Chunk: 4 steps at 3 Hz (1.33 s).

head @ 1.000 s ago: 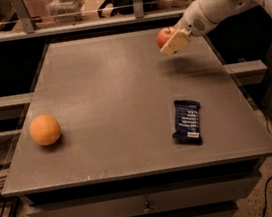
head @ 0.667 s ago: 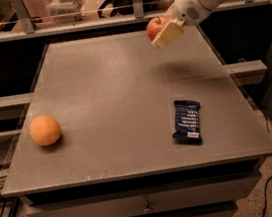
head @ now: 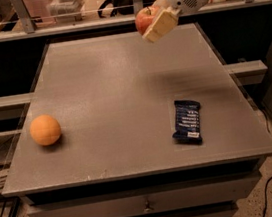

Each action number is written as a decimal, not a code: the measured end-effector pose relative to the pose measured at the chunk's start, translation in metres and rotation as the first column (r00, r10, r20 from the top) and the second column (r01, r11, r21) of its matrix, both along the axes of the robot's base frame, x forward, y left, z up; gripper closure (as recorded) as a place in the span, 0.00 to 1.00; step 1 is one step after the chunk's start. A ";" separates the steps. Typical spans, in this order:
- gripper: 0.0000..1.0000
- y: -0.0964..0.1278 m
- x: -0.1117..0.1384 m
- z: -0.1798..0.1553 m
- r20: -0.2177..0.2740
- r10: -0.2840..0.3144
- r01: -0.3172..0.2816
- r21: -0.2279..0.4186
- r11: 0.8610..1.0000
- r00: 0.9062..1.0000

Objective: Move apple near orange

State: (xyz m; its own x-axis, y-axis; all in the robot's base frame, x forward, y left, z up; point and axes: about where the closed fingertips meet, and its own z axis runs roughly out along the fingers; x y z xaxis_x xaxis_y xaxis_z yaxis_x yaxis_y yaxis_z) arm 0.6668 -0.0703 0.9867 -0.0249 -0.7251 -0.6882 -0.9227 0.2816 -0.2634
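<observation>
Camera view: the gripper [head: 151,22] hangs at the upper middle of the frame, above the far edge of the surface [head: 112,83], and it is clamped on the apple [head: 143,17]. One tan finger pad [head: 161,24] lies across the fruit's right side; the other is hidden behind it. The apple is up in the air, touching nothing but the gripper. The orange [head: 45,130] sits at the lower left of the surface, well apart from the apple, so the whole diagonal lies between them.

My read on handling: the apple looks firm, light and smooth-skinned. Being round, it could twist or slip in a two-point pinch, and it would likely roll if let go from any height. A hold across its widest part looks safest.

A dark blue snack bar [head: 187,121] lies flat at the lower right, off that diagonal. There are no open containers on the surface. The drawers [head: 147,207] beneath are closed, contents unseen.
</observation>
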 end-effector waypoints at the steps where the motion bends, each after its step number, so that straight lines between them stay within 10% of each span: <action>1: 1.00 0.029 -0.015 -0.014 -0.037 0.102 -0.103 -0.024 0.994 0.994; 2: 1.00 0.079 -0.049 -0.031 -0.077 0.249 -0.253 -0.039 0.967 0.965; 4: 0.88 0.172 -0.138 -0.088 -0.189 0.466 -0.474 0.007 0.881 0.864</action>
